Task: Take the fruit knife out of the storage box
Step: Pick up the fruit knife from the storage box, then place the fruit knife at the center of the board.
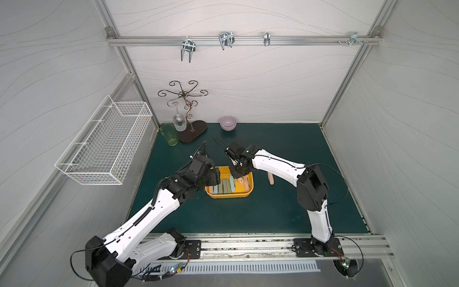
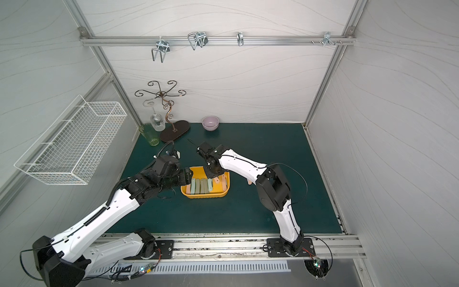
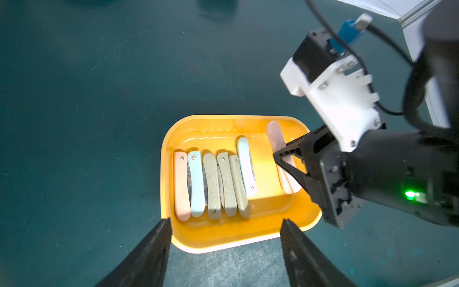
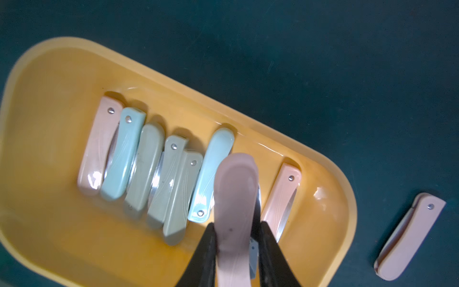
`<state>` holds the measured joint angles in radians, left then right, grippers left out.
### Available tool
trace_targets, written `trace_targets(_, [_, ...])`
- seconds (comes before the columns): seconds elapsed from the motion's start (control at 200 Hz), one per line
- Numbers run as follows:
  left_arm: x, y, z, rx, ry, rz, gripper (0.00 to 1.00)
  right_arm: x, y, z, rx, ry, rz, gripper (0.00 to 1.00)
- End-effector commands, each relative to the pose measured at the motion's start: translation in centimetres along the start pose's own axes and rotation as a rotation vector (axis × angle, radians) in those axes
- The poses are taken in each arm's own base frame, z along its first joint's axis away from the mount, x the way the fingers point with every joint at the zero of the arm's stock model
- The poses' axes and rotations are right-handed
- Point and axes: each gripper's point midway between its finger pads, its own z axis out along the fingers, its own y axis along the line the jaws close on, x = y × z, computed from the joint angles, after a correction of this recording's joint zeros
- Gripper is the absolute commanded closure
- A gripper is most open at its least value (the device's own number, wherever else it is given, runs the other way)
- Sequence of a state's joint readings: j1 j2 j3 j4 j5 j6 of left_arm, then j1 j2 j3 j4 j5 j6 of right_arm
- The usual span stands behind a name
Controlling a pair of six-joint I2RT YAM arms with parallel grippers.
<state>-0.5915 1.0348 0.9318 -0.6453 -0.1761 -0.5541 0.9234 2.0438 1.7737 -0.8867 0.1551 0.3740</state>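
We see right gripper (image 4: 237, 225) clamped on pink fruit knife (image 4: 236, 188) over storage box (image 4: 49, 74). Left gripper (image 3: 226, 221) is spread wide at the box's end, contact unclear.

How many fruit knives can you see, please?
9: six knives lined up in the storage box, a knife in the right gripper, another beside it, one on the mat. More may hide underneath.

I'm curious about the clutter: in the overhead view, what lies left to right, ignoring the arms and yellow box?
White wire basket → green glass → dark oval base of the glass rack → purple bowl → loose pink knife.
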Motion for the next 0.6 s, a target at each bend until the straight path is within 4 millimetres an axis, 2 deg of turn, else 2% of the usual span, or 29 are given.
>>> trace_targets(0.0, [-1.1,-0.4,-0.1,0.011,-0.041,-0.014,0.28,-0.3,-1.1,-3.3,0.013,-0.027,0.015,0.97])
trace_targets(0.155, [-1.2,-0.4,0.0,0.007,-0.038,-0.013,0.28,-0.2,-3.2,-4.9,0.033,-0.036,0.056,0.97])
trace_targets(0.32, [-1.2,-0.5,0.3,0.004,-0.028,-0.008,0.28,0.3,-7.3,-5.8,0.076,-0.035,0.130,0.97])
trace_targets(0.44, [-1.2,-0.8,0.7,0.006,-0.015,-0.005,0.28,1.3,-11.3,-5.1,0.112,-0.010,0.201,0.97])
trace_targets(0.595, [-1.4,-1.2,1.2,0.010,-0.005,0.000,0.28,3.0,-16.4,-2.5,0.178,0.033,0.285,0.97])
